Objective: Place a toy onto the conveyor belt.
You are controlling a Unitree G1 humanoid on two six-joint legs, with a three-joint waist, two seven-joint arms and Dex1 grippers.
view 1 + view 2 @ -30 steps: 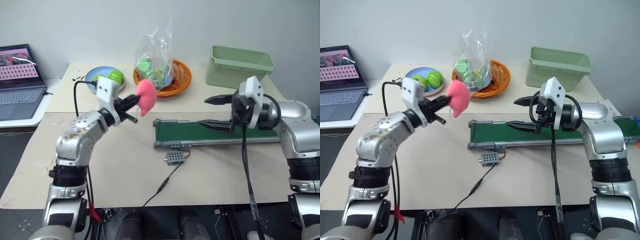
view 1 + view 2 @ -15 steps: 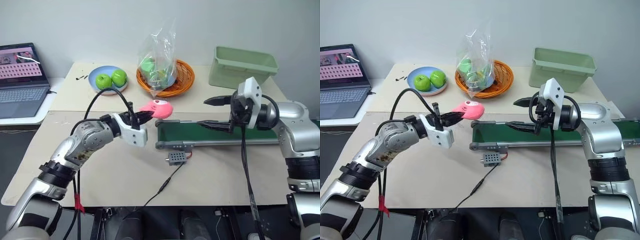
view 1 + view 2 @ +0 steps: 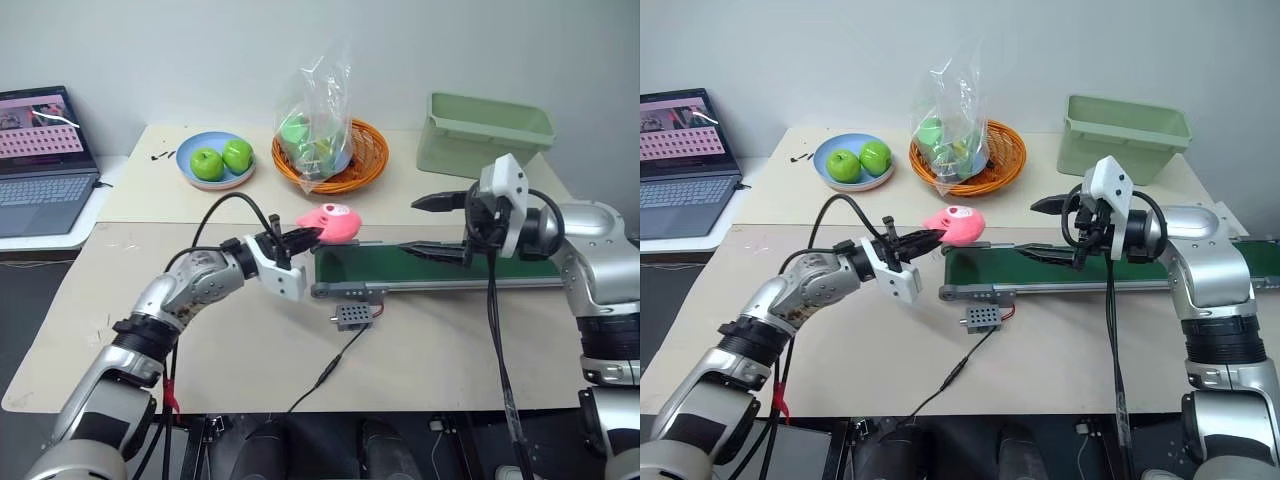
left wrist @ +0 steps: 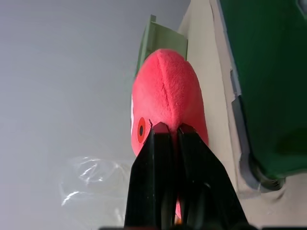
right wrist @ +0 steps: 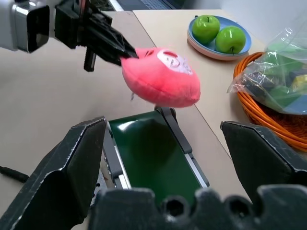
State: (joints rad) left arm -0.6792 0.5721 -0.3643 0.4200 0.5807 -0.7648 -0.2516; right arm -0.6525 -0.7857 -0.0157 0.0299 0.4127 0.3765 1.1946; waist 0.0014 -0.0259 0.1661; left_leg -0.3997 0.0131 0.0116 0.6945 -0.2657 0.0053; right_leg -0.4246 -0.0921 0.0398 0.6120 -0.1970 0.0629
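Since the earlier frame the left arm has swung down and forward, carrying the toy (image 3: 332, 221) from up over the table (image 3: 90, 330) to just above the belt's (image 3: 420, 266) near end. Left gripper (image 3: 307, 237) is pinched tight on the toy, arm stretched level. Right gripper (image 3: 428, 226) hangs wide open and empty over the belt. Behind stand a plate (image 3: 190, 158) of apples, a basket (image 3: 360, 170), a bin (image 3: 484, 133) and a laptop (image 3: 40, 165).

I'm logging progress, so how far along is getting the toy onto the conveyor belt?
Done: the left pincer is shut on the pink toy and holds it in the air. In hand: the toy is near the conveyor belt end. Left: set it on the belt and release. The right pincer is open above the belt.
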